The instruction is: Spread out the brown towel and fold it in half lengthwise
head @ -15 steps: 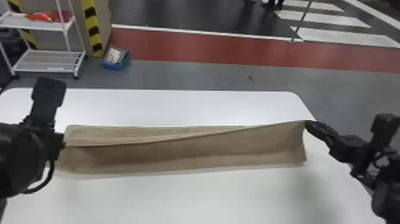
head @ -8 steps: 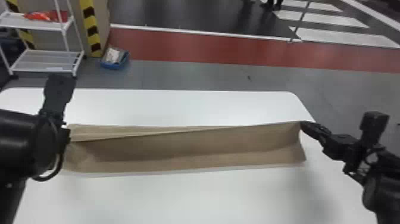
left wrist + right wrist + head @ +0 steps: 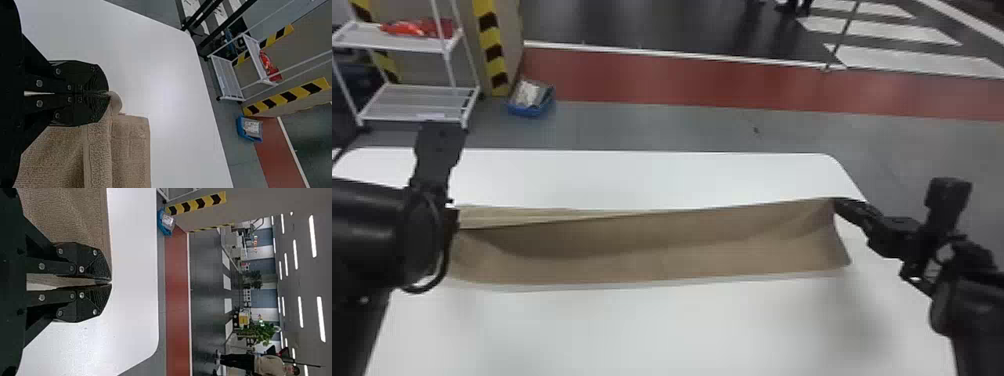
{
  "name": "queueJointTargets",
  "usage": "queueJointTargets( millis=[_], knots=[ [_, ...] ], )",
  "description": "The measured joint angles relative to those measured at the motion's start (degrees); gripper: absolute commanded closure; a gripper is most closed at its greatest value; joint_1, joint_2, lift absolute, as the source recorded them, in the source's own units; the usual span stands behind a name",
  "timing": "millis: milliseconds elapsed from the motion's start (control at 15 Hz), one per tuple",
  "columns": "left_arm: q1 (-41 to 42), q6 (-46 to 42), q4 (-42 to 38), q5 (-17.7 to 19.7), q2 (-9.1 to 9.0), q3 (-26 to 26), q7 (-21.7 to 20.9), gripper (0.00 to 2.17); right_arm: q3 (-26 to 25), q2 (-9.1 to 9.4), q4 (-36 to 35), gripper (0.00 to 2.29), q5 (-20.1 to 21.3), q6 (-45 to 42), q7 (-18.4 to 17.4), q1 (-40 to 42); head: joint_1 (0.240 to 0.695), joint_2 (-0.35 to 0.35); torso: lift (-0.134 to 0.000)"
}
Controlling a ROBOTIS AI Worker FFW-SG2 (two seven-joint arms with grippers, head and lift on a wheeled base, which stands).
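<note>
Rack (image 3: 414, 102): lower shelf is bearing a pale tag (image 3: 431, 116), too small to read
Left pincer (image 3: 451, 220): is gripping the towel (image 3: 657, 245) near its left end
Towel: is stretching across the desk (image 3: 632, 330)
Right pincer (image 3: 838, 204): is pinching the towel's far right corner

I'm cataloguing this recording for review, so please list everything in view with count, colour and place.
Towel: one, brown, stretched across the table, a corner in each gripper
Table: one, white, under the towel
Rack: one, white, beyond the table's left end
Items: red, count unclear, upper shelf
Bin: one, blue, on the floor near the rack
Hazard tape: several strips, yellow and black, behind the rack
Floor band: one, red, beyond the table
Ceiling lights: several, white, overhead
Grippers: two, black, left and right towel ends
Arms: two, black, left and right sides
</note>
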Motion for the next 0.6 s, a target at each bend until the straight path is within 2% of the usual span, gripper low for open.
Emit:
queueJointTargets(
  millis=[333, 600],
  knots=[
    [-0.9, -1.8, 0.0, 0.6, -0.77, -0.9, 0.7, 1.23, 0.1, -0.09, 1.9, 1.03, 0.8, -0.7, -0.1, -1.4, 0.695, -0.187, -0.125],
    [-3.3, -1.9, 1.9, 0.0, -2.12, -2.5, 0.8, 1.23, 0.4, -0.61, 4.1, 1.03, 1.0, -2.2, -0.7, -2.2, 0.695, -0.206, -0.125]
  ],
)
